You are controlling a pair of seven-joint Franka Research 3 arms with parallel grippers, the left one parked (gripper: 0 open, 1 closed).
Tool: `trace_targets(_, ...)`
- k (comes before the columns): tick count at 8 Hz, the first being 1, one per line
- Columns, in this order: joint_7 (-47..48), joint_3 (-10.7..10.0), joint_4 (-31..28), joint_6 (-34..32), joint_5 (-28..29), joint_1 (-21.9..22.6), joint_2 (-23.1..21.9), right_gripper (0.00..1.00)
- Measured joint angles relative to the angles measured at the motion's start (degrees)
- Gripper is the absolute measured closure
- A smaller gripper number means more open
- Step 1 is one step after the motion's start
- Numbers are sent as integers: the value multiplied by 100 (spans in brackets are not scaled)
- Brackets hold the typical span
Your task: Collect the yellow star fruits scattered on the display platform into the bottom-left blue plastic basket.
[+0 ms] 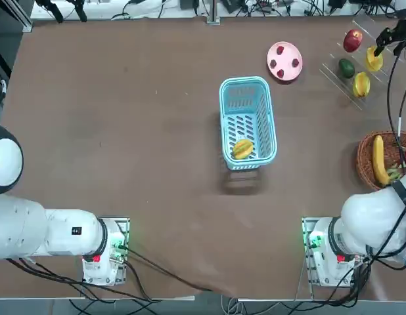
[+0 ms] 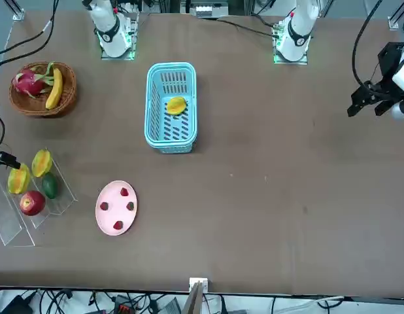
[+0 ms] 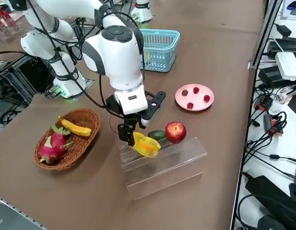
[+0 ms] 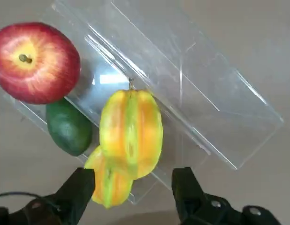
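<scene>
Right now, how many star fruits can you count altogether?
3: one in the blue basket, two on the clear rack, beside the green fruit, near the open right claw. None seems hidden.

The wide matte brown desk directly carries a light blue rectangular plastic basket with slotted walls, a round pink plate just beside it, a round brown wicker basket and a clear acrylic tiered rack. In the front view, the pink plate lies between the rack and the blue basket, apart from both.
</scene>
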Motion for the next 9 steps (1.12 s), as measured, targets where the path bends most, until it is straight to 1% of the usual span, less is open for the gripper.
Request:
trace_targets(2, 0, 2, 3, 241, 168, -10, 156, 0)
trace_targets(5, 0, 41, 51, 551, 188, -13, 324, 0)
trace_targets(7, 0, 70, 301, 599, 204, -13, 494, 0)
trace_targets(9, 0, 79, 409, 639, 249, -13, 609, 0)
